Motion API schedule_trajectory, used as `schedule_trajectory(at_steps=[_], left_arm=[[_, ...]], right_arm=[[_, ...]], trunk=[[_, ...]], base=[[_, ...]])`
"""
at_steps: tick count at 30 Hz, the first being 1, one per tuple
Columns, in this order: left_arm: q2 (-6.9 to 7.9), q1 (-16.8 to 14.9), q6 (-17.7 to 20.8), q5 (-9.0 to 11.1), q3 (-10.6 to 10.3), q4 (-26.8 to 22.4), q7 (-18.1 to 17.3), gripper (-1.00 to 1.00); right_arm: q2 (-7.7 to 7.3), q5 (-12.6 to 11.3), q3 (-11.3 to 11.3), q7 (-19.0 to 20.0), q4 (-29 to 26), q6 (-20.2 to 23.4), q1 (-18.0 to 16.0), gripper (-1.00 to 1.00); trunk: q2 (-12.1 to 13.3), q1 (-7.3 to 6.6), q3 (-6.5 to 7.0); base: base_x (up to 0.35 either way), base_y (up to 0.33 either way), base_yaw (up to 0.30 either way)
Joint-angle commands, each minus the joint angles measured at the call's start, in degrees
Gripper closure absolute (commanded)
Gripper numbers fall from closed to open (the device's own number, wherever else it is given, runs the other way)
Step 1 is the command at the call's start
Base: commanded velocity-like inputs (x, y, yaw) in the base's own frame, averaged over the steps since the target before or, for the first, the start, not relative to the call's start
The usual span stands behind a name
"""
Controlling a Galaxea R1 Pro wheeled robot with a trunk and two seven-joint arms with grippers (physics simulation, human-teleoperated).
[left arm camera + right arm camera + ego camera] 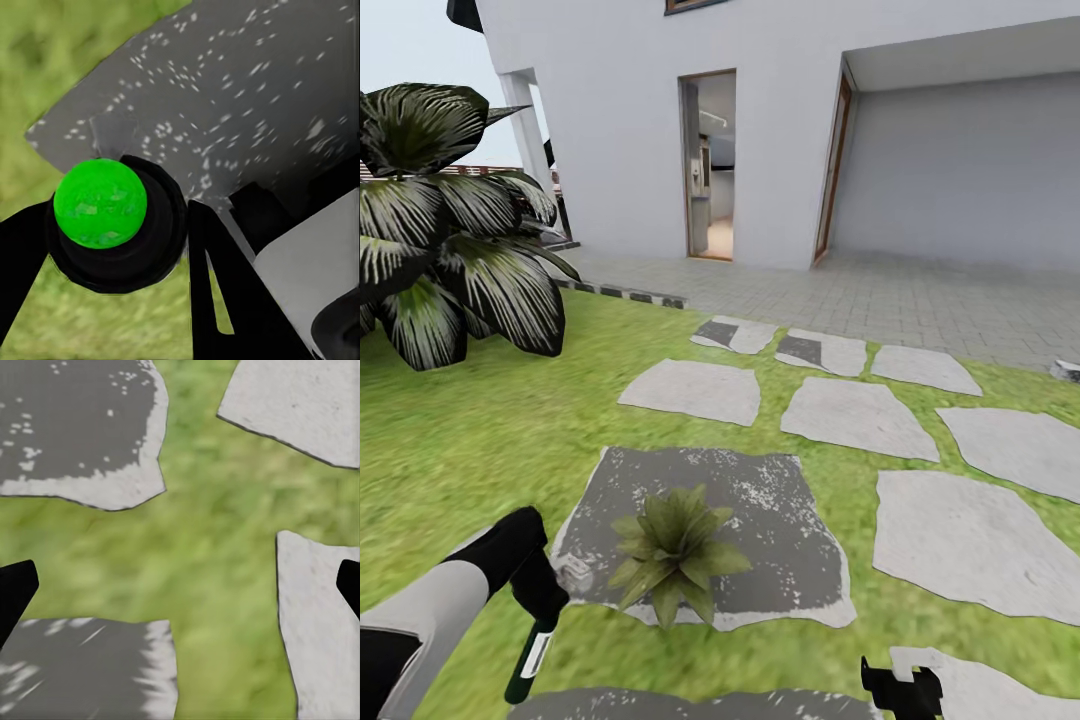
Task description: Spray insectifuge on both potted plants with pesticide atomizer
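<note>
L gripper (538,615) is closed on the pesticide atomizer (528,660): slim dark green bottle w/ white label strip, hanging below the fingers, base end down toward the lawn (480,450). In the left wrist view the black fingers (225,285) clamp both sides of a round black collar w/ a glossy bright green cap (100,202). Judgement: bottle is held low and just beside the target so spray can reach the leaves.

Potted plant (672,555): rosette of broad pointed matte green leaves, sitting on a dark grey stepping stone (780,520) w/ white speckles and pale edge; pot is hidden under the leaves. Second potted plant: not identified here.

R gripper (902,690) hangs idle at frame bottom; in the right wrist view its fingertips (15,589) sit wide apart, holding nothing, over grass and flat irregular stones.

Large striped shrub (450,220) stands well apart, near the white house wall (620,120)
</note>
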Motion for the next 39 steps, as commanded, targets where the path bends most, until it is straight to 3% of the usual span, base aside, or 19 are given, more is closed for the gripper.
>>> schedule_trajectory(at_steps=[1, 5, 7, 11, 13, 16, 19, 28, 39], left_arm=[[-0.13, -0.3, 0.3, -0.6, 0.0, -0.2, -2.1, 1.0], [-0.25, -2.0, 0.5, -2.8, 0.0, -2.8, -6.0, 1.0], [-0.19, -3.5, 0.5, -6.2, 0.0, -4.0, -9.0, 1.0], [0.25, -3.2, 0.3, -12.6, 0.0, -4.3, -12.2, 1.0], [1.43, -2.8, 0.1, -14.3, 0.0, -3.8, -12.5, 1.0], [3.14, -0.4, -1.2, -14.7, 0.0, -3.5, -12.5, 1.0], [3.31, 1.6, -3.9, -14.7, 0.1, -3.5, -12.3, 1.0], [1.84, 1.4, -4.3, -14.1, 0.7, -5.2, -12.6, 1.0], [1.85, 1.4, -4.2, -14.6, 0.8, -5.7, -11.8, 1.0]], right_arm=[[0.01, 0.6, -0.4, -0.2, 0.1, -0.2, 0.0, -1.0], [0.01, 0.6, -0.4, -0.2, 0.1, -0.2, 0.0, -1.0], [0.01, 0.6, -0.4, -0.2, 0.1, -0.2, 0.0, -1.0], [0.01, 0.6, -0.3, -0.2, 0.1, -0.2, 0.0, -1.0], [0.01, 0.6, -0.3, -0.2, 0.1, -0.2, 0.0, -1.0], [0.01, 0.6, -0.3, -0.2, 0.1, -0.2, 0.0, -1.0], [0.05, 0.6, -0.3, -0.2, 0.1, -0.2, 0.0, -1.0], [0.09, 0.6, -0.3, -0.2, 0.1, -0.2, 0.0, -1.0], [0.09, 0.6, -0.3, -0.2, 0.1, -0.2, 0.0, -1.0]], trunk=[[0.0, -0.01, -0.05], [0.0, -0.01, -0.05], [0.0, -0.01, -0.05], [0.0, -0.01, -0.05], [0.0, -0.01, -0.05], [0.0, -0.01, -0.05], [0.0, -0.01, -0.05], [0.0, -0.01, -0.05], [0.0, -0.01, -0.05]], base=[[0.0, 0.0, 0.0], [0.0, 0.0, 0.0], [0.0, 0.0, 0.0], [0.0, 0.0, 0.0], [0.0, 0.0, 0.0], [0.0, 0.0, 0.0], [0.0, 0.0, 0.0], [0.0, 0.0, 0.0], [0.008, 0.0, 0.0]])
